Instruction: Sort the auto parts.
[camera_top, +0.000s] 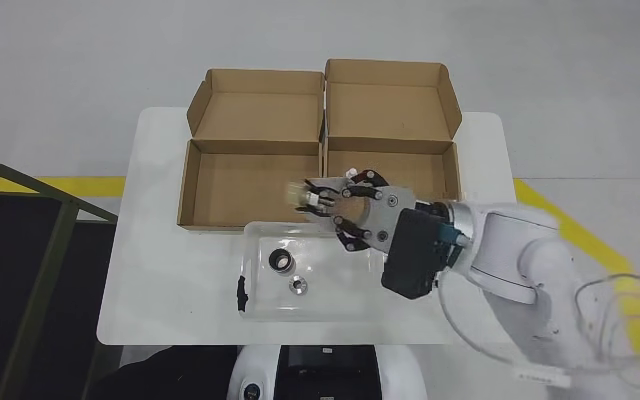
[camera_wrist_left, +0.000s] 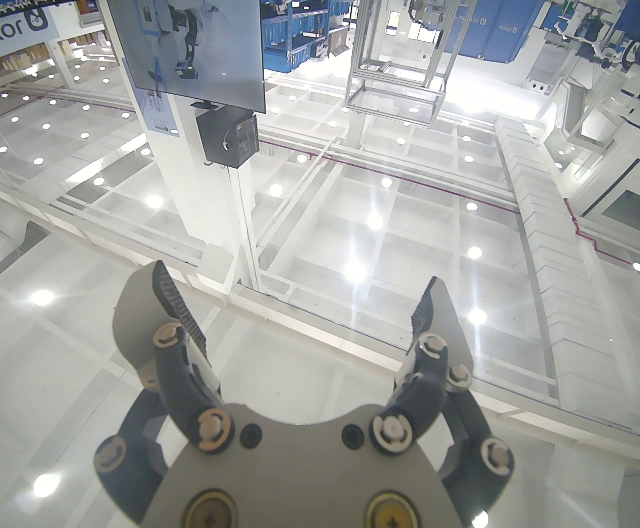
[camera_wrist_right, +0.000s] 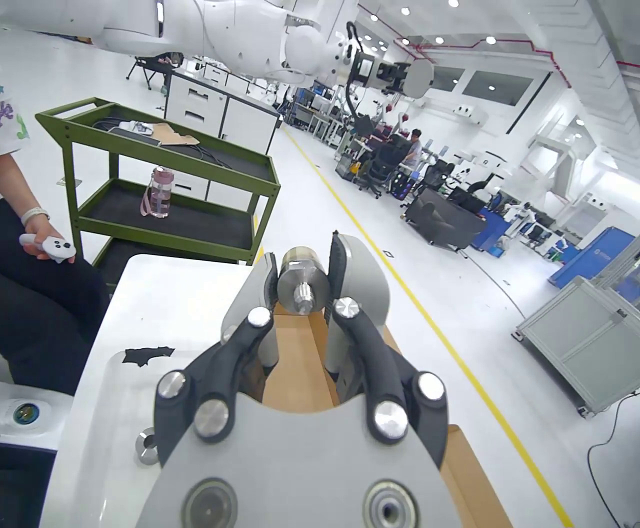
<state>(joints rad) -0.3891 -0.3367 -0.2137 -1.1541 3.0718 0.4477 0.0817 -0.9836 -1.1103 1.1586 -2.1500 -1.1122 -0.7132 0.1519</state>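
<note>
Right gripper (camera_wrist_right: 303, 260), jaws clamped on a cylindrical metal part (camera_wrist_right: 300, 292) whose threaded stub faces the wrist camera. In the top view the part sits over the right front corner of the left cardboard box (camera_top: 240, 190), just beside the wall it shares with the right box (camera_top: 400, 165). Clear tray (camera_top: 340, 295) in front of the boxes holds a dark ring (camera_top: 281, 262) and a small metal nut (camera_top: 298, 285), apart; left gripper (camera_wrist_left: 298, 295) jaws spread wide, nothing between them.

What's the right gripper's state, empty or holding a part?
Holding: the right gripper is shut on a metal cylinder, its fingers pressed against both sides of it.
</note>
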